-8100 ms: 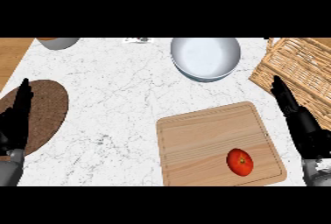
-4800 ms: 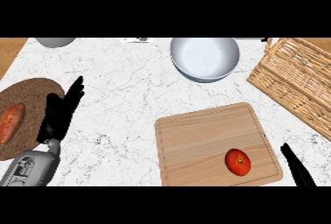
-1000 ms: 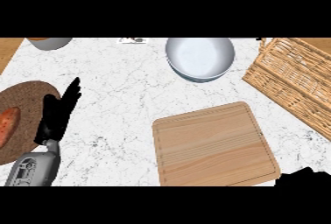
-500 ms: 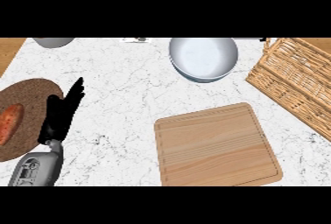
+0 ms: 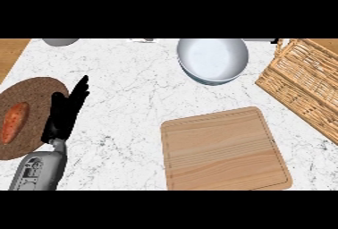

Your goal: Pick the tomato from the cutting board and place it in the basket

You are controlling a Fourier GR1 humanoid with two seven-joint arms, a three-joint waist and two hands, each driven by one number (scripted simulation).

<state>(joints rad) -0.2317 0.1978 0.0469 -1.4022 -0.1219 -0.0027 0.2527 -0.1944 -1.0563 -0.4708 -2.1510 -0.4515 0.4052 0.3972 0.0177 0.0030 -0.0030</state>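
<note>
The tomato shows nowhere in the head view: not on the cutting board (image 5: pixel 224 150), whose wooden face is bare, and not in the part of the basket (image 5: pixel 305 84) that can be seen. So where it is cannot be told.

Taking the one cutting board as the landmark: one wicker basket sits up and to the right of it, just apart from its upper right corner and cut off by the view's right edge. One white bowl (image 5: pixel 213 59) stands above the board, a little left of the basket. Well to the board's left lies one round brown mat (image 5: pixel 33 99) with one orange-red, elongated vegetable (image 5: pixel 14 121) lying on it. At the top left, far from the board, the rim of a grey dish (image 5: pixel 61 41) peeks in.

One hand shows, the left hand (image 5: pixel 65 115), between the mat and the board, fingers straight and together, pointing up, holding nothing. The right hand is out of view.

All rests on a white marble counter (image 5: pixel 132 89).
</note>
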